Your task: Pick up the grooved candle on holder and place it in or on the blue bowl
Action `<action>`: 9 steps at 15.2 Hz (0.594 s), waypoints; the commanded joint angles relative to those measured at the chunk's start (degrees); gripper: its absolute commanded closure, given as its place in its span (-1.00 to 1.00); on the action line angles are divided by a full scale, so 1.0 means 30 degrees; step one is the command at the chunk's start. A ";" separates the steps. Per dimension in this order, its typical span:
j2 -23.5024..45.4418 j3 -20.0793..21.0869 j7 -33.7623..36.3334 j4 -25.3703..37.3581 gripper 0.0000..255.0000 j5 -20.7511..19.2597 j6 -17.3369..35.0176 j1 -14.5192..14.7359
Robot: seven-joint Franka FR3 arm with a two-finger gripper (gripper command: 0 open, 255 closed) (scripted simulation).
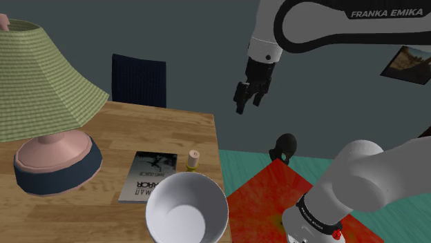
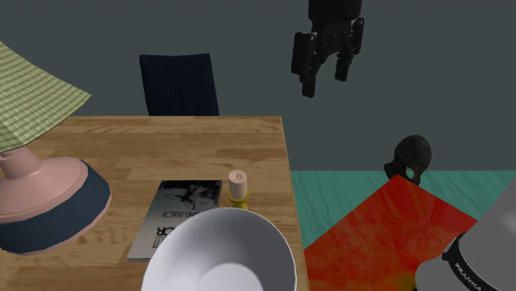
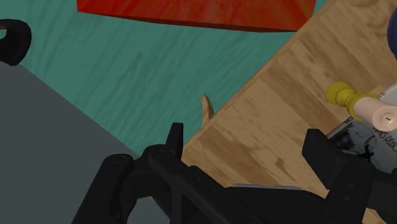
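Note:
A small cream candle (image 1: pixel 193 160) on a yellow holder stands upright near the wooden table's (image 1: pixel 159 131) right edge, beside a magazine. In the second exterior view the candle (image 2: pixel 238 187) sits just behind a large bowl (image 2: pixel 222 256), which is drawn white. The bowl (image 1: pixel 173 200) stands at the table's front edge. My black gripper (image 1: pixel 248 96) hangs open high above the table's far right corner, well clear of the candle, with nothing between its fingers. In the wrist view the gripper (image 3: pixel 245 137) looks down over the table edge, with the candle (image 3: pixel 366 108) off beyond its right finger.
A black-and-white magazine (image 1: pixel 146 176) lies flat beside the candle. A big lamp (image 1: pixel 41 90) with a green shade and pink base fills the table's left side. A dark chair (image 1: pixel 138 79) stands behind the table. On the teal floor lie a red rug (image 1: pixel 276 193) and a black object (image 1: pixel 283 146).

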 commanded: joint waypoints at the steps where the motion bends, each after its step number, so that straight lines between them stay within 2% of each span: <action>1: 0.0637 0.0752 0.0769 0.0000 -1.00 0.0500 0.0506 0.0392; 9: 0.4420 0.3361 0.3301 0.0753 -1.00 0.1583 0.3068 0.1426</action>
